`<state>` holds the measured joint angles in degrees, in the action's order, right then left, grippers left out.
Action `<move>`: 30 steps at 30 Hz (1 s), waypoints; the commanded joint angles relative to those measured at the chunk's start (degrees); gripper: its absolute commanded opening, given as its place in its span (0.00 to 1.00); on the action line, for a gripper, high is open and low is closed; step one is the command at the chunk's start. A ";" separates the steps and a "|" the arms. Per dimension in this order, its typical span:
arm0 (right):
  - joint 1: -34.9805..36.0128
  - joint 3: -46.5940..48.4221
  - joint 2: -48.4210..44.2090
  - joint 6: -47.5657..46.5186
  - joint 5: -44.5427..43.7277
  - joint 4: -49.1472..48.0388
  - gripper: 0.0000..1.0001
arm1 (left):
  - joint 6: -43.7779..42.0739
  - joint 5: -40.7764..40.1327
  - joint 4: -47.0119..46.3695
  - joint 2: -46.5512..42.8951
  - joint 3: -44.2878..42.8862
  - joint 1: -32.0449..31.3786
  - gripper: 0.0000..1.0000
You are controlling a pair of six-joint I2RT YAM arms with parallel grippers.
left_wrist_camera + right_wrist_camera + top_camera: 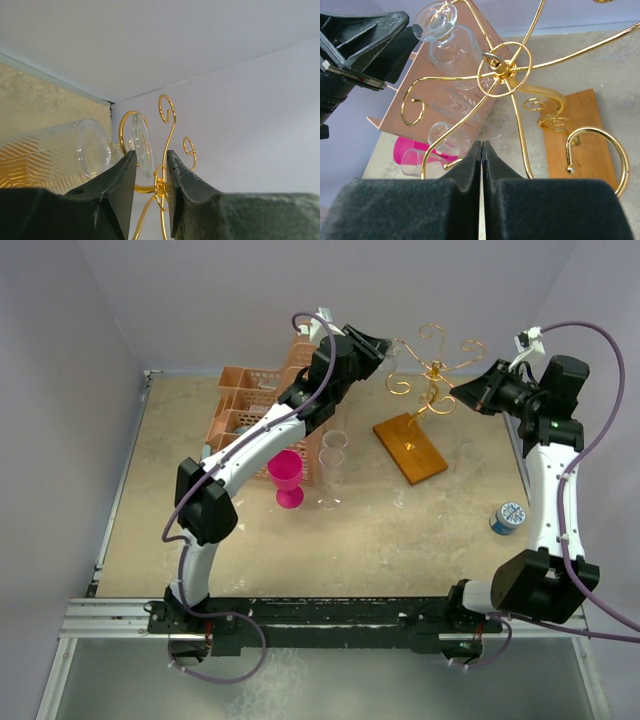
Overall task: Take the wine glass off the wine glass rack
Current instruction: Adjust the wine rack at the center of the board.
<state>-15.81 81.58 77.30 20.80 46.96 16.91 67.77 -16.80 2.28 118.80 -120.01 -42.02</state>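
Speckled beige tabletop [400, 540], pale lilac walls [250, 290]. At one o'clock the gold rack [410, 448] holds a glass [451, 45] on its nine o'clock side. Left jaws part open beside it; right jaws closed.

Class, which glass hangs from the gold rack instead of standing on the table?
The clear wine glass, hung by its foot on a curled arm of the rack; the pink goblet and the two clear glasses stand on the table.
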 commanded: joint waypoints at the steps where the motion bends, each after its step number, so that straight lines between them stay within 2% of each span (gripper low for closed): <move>1: -0.22 2.63 -0.39 -0.93 -0.38 -0.83 0.00 | -0.82 -0.08 -4.81 -3.81 -0.14 -0.08 0.26; 25: -0.22 2.97 -0.30 -1.11 -0.03 -1.35 0.00 | -0.45 -2.70 -3.70 -2.29 -0.54 0.18 0.26; 30: -0.19 2.97 -0.39 -1.11 0.12 -1.52 0.00 | -0.35 -2.81 -2.52 -1.28 -2.01 0.18 0.29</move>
<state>-15.81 81.80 77.36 20.51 46.04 17.23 67.88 -18.65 2.26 118.72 -119.15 -42.02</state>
